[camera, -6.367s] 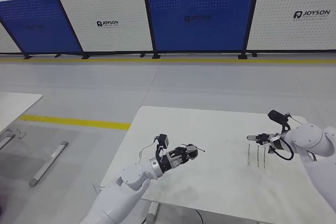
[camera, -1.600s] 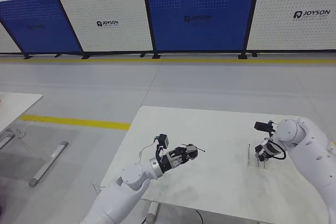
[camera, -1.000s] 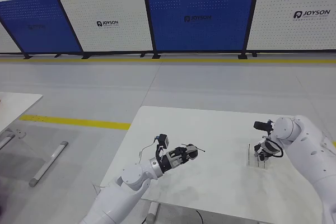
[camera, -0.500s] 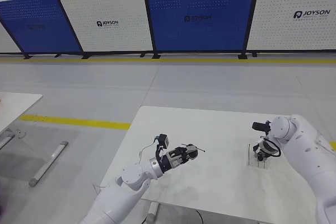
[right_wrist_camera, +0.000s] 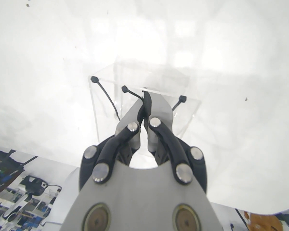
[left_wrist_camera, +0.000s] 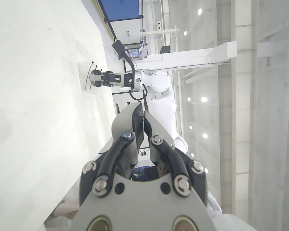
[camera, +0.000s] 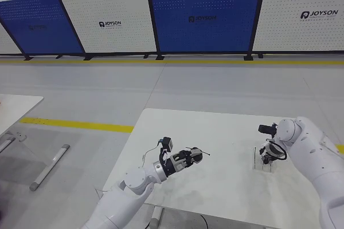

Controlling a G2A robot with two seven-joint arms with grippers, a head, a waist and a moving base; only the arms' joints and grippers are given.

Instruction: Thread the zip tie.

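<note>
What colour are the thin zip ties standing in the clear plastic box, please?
The thin plastic zip ties are black, clearest in the right wrist view.

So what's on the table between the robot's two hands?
In the top view, the left part of the clear box, with a black zip tie standing in it, and otherwise only bare white table lie between the left hand and the right hand.

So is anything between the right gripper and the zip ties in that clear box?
Nothing visible. The right gripper is at the open top of the clear box, fingers closed on the strap of the middle zip tie. Two other ties stand on either side, clear of the fingers.
</note>
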